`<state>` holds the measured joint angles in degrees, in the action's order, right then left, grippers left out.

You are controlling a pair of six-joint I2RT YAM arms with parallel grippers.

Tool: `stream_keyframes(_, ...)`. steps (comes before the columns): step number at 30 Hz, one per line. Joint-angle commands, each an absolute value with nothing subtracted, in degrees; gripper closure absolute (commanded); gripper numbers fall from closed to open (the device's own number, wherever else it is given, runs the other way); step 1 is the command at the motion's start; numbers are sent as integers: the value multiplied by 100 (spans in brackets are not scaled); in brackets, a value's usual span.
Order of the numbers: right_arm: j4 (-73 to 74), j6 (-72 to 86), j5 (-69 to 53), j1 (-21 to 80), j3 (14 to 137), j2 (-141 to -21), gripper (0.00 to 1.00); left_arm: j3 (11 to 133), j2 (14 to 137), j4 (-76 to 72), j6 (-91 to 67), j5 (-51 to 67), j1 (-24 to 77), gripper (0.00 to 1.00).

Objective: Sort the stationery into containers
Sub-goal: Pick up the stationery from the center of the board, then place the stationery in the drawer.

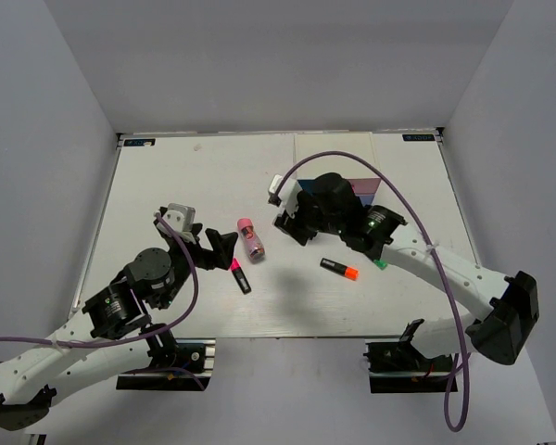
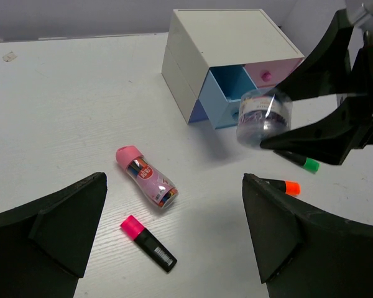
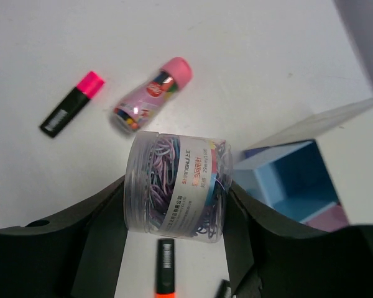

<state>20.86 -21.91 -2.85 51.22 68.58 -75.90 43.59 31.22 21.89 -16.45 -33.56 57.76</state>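
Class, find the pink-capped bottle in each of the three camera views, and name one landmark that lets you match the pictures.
Top external: pink-capped bottle near the table's middle, between the two arms.
Left wrist: pink-capped bottle left of centre, cap pointing upper left.
Right wrist: pink-capped bottle upper middle, cap pointing upper right, above the clear tub.
Shared landmark: pink-ended marker, lying close by the bottle in all three views.

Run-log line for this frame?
right gripper: holding paper-clip tub aloft | blue drawer: open | left gripper: open, empty
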Motion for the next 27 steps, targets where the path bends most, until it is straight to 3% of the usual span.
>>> stream_keyframes(1,1802,-2627,289,4905,7137,-7435,66,4324,3094,2136,-1582,-3287,5757,0)
stream_keyframes(10,1670,-3585,62,3930,7663,-7672,61,4324,3199,2136,-1529,-3287,5757,0)
stream_keyframes(16,2100,-4403,-1237,3445,8006,-8059,55,4324,3199,2136,-1529,-3287,5757,0)
stream_keyframes(27,2856,-4957,-2285,3033,8736,-8982,47,4324,3199,2136,-1529,-3287,5757,0)
